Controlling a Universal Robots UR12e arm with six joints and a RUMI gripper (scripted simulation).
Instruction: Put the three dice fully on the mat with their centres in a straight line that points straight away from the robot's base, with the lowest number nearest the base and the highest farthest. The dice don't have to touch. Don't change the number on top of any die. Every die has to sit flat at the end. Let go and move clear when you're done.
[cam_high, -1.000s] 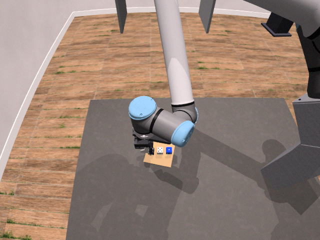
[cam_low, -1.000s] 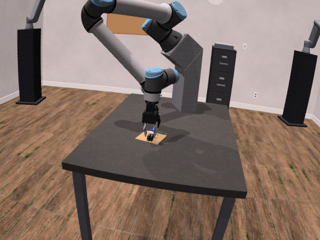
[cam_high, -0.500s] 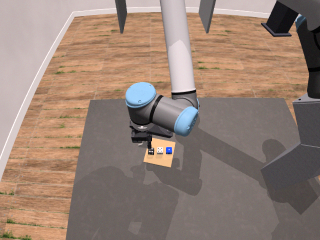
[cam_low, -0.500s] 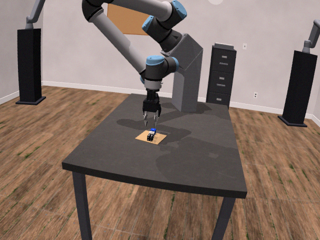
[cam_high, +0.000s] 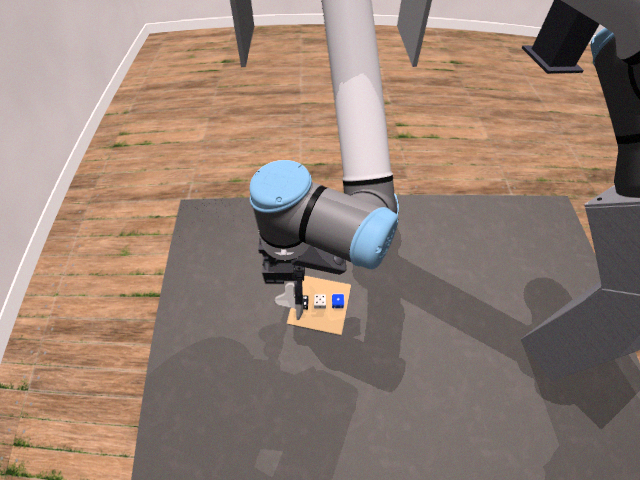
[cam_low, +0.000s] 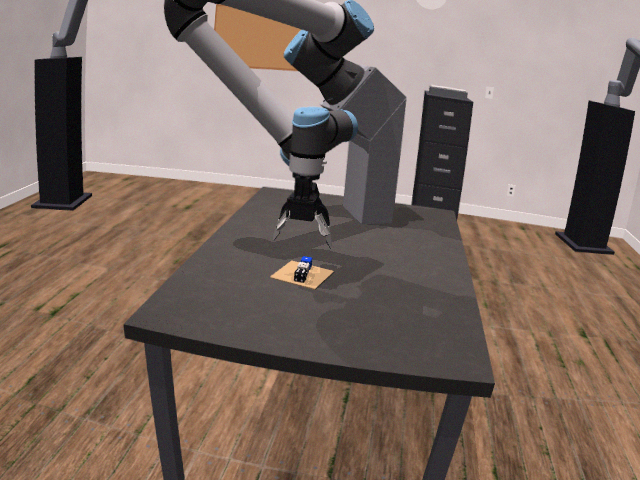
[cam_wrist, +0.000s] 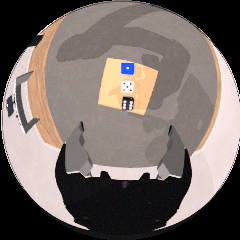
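- the tool (cam_high: 298, 291) (cam_low: 301, 243) (cam_wrist: 126, 124) is hovering above the dice, fingers spreading wide, gripping nothing.
- the black die (cam_high: 305, 302) (cam_low: 300, 274) (cam_wrist: 128, 103), showing six, is sitting on the mat (cam_high: 330, 323) (cam_low: 281, 273) (cam_wrist: 111, 75); probably light and stiff, it would be wanting opposite side faces pinched.
- white five (cam_high: 320, 300) (cam_low: 303, 265) (cam_wrist: 127, 86), then blue one (cam_high: 338, 300) (cam_low: 306, 259) (cam_wrist: 127, 68), are lining up beyond, likely tipping if nudged.

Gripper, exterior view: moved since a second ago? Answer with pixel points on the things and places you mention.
Yes, the gripper (cam_high: 298, 302) (cam_low: 302, 241) (cam_wrist: 126, 124) has risen, its fingers now well above the mat (cam_high: 330, 322) (cam_low: 320, 279) (cam_wrist: 145, 102) there.
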